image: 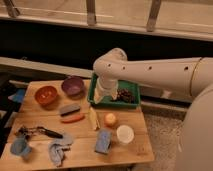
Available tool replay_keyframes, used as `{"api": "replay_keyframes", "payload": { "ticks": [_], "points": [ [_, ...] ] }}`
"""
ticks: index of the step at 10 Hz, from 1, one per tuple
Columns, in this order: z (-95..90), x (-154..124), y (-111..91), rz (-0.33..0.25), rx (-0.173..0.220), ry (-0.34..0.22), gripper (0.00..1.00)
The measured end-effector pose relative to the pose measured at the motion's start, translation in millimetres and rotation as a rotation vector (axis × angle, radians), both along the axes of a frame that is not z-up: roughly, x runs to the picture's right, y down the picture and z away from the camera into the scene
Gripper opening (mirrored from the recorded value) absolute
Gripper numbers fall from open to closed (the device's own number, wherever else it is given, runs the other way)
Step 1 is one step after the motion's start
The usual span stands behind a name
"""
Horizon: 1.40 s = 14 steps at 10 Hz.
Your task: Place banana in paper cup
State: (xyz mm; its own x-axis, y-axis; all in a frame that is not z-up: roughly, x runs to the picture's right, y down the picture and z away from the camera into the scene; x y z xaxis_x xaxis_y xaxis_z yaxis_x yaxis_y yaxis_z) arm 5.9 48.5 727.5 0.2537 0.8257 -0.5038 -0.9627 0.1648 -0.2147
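Banana (93, 119) lies on the table (35, 119) near the gripper (103, 96), which hangs over the green tray (131, 85), jaws wide.

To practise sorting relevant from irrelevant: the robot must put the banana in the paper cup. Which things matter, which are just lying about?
Job: banana, paper cup, gripper over the green tray.
Lying about: orange fruit, blue sponge, orange bowl, purple bowl, blue mug.
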Motion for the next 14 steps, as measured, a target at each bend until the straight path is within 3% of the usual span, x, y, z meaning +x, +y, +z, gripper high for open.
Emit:
{"api": "replay_keyframes", "payload": {
  "ticks": [5, 7, 14],
  "points": [
    [65.4, -42, 59, -0.06, -0.141, -0.016, 0.64],
    [83.0, -58, 68, -0.07, -0.174, -0.021, 0.64],
    [89.8, -66, 67, -0.073, -0.175, -0.034, 0.64]
  ]
}}
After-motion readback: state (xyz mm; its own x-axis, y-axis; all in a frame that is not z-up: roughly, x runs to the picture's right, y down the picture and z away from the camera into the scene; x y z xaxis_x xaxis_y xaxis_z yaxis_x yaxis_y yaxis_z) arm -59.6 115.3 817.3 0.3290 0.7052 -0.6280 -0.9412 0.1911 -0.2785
